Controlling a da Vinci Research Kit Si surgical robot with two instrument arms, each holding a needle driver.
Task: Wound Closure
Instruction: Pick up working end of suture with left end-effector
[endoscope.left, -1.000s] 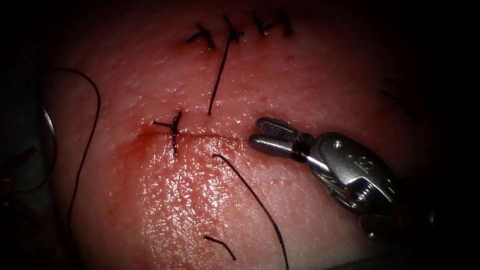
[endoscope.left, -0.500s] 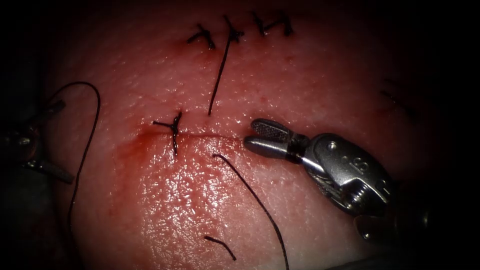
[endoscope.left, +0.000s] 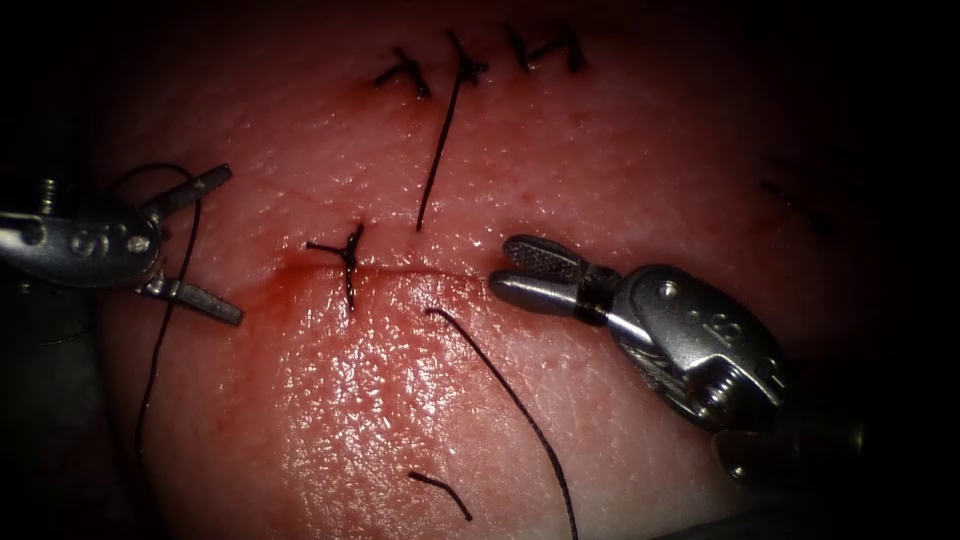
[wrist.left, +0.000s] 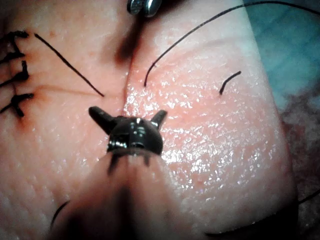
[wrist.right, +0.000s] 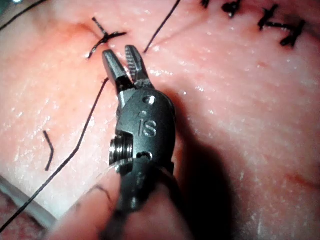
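The tissue (endoscope.left: 400, 400) has a cut (endoscope.left: 420, 270) running across it, with one knotted stitch (endoscope.left: 347, 260) at its left part. My left tool (endoscope.left: 231, 244) is at the left of the cut, jaws spread wide on either side of a long dark thread (endoscope.left: 170, 300); they grip nothing. The same tool (wrist.left: 128, 116) shows wide open over the tissue in the left wrist view. My right tool (endoscope.left: 503, 267) lies at the cut's right end, jaws a little apart and empty. In the right wrist view its tips (wrist.right: 120, 54) sit just short of the stitch (wrist.right: 102, 37).
Four earlier stitches (endoscope.left: 465, 70) sit in a row at the far edge, one with a long tail (endoscope.left: 435, 160). A loose thread (endoscope.left: 510, 400) runs from below the cut to the near edge. A short cut end (endoscope.left: 440, 490) lies nearby. Red fluid (endoscope.left: 270, 300) stains the cut's left end.
The left tool has come in from the left edge, jaws open, up to the long thread. The right tool has shifted slightly left.
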